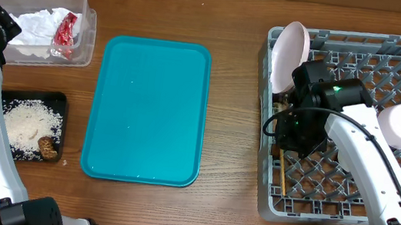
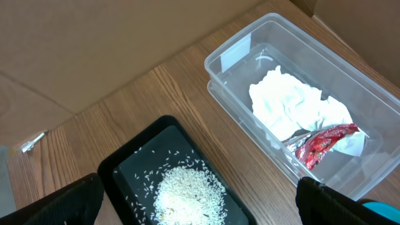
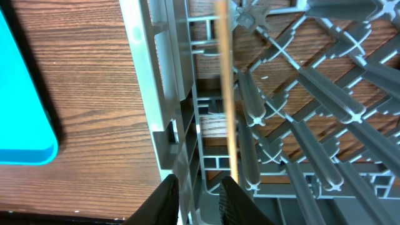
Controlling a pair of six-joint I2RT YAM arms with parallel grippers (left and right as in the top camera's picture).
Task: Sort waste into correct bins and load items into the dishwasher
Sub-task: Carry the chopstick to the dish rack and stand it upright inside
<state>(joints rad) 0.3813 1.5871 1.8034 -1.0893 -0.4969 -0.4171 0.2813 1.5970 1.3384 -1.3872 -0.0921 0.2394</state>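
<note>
The right gripper [image 3: 201, 199] is positioned low over the left edge of the dish rack [image 3: 164, 106], with its jaws parted only narrowly. The wooden stick [image 3: 226, 94] is seen lying lengthwise just inside the rack's left wall. Its near end is beside one fingertip and is not clamped. The left gripper [image 2: 200, 203] is spread wide above the black tray [image 2: 125, 165], with nothing held. The napkin [image 2: 287, 106] and red wrapper [image 2: 322, 145] are contained in the clear tub [image 2: 237, 59].

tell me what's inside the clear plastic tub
A crumpled white napkin, with a small red wrapper at its edge, lies in the clear tub. Anything beneath the napkin is covered and cannot be seen.
</note>
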